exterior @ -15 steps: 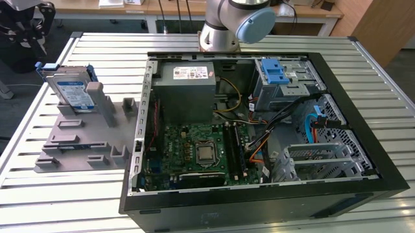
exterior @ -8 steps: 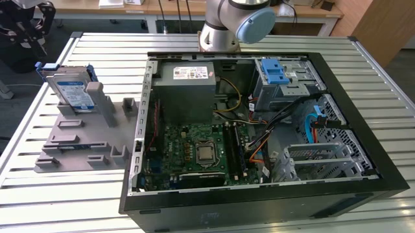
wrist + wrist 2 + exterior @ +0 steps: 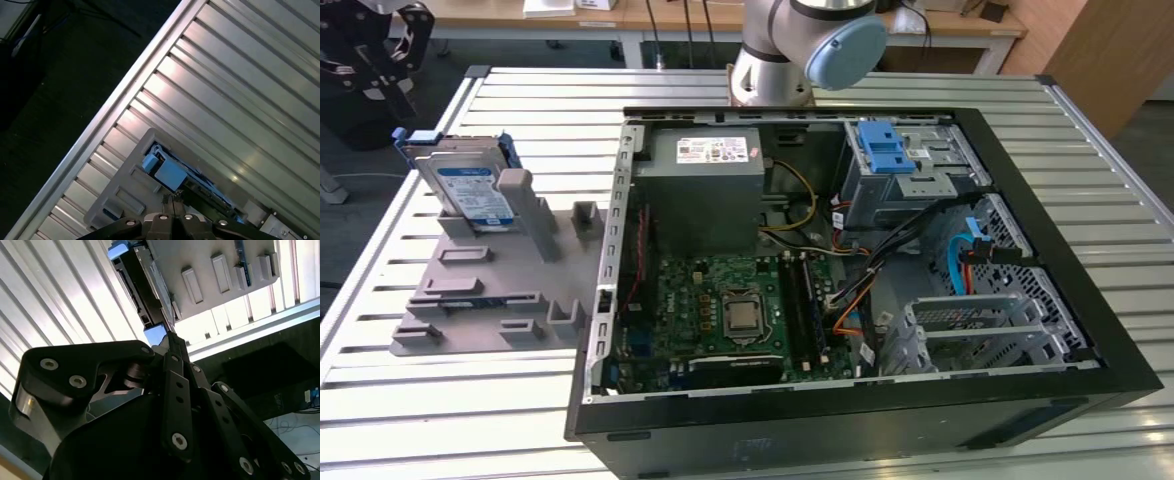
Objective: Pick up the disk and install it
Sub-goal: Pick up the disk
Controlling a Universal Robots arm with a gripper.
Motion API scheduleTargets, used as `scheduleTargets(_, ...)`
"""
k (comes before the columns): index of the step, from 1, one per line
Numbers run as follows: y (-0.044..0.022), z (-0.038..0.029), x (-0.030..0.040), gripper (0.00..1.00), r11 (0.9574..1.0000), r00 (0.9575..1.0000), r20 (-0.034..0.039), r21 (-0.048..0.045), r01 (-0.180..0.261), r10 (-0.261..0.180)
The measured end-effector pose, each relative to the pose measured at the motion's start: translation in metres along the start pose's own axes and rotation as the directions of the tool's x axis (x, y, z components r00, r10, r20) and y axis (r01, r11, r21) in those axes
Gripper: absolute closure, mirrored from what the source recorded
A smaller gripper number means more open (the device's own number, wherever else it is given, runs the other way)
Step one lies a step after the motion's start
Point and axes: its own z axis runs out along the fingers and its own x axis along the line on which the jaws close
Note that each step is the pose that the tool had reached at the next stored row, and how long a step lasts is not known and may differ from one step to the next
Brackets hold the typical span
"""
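The disk (image 3: 470, 190) stands on edge in a grey plastic holder (image 3: 480, 290) on the slatted table, at the exterior view's left; its blue-and-white label faces forward and blue rails frame it. My gripper (image 3: 394, 95) hangs behind and above it near the table's far left corner, apart from the disk. In both wrist views the black fingers meet at one tip, shut with nothing between them; that tip (image 3: 169, 335) (image 3: 172, 200) points toward the disk (image 3: 145, 290) (image 3: 172, 172) and its blue rail end.
An open black computer case (image 3: 1067, 330) lies on the table at the exterior view's right, with a grey power supply box (image 3: 707, 170), a motherboard (image 3: 734, 310) and a drive cage with a blue latch (image 3: 887, 150). The arm's base (image 3: 787, 50) stands behind the case.
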Motion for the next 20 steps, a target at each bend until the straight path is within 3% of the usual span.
scheduleTargets(5,0.0,0.0,0.0,0.89,1.0,1.0,0.0,0.0,0.005,-0.005)
scheduleTargets(8,0.0,0.0001,0.0,0.89,0.9991,0.9991,0.0,-0.0004,0.043,-0.043)
scheduleTargets(11,0.0,0.0001,0.0,0.89,0.9952,0.9952,-0.0002,-0.0009,0.098,-0.098)
scheduleTargets(16,0.0,0.0003,0.0,0.89,0.9823,0.9823,-0.0004,-0.0018,0.187,-0.187)
scheduleTargets(20,0.0,0.0006,0.0,0.89,0.9658,0.9658,-0.0004,-0.0026,0.259,-0.259)
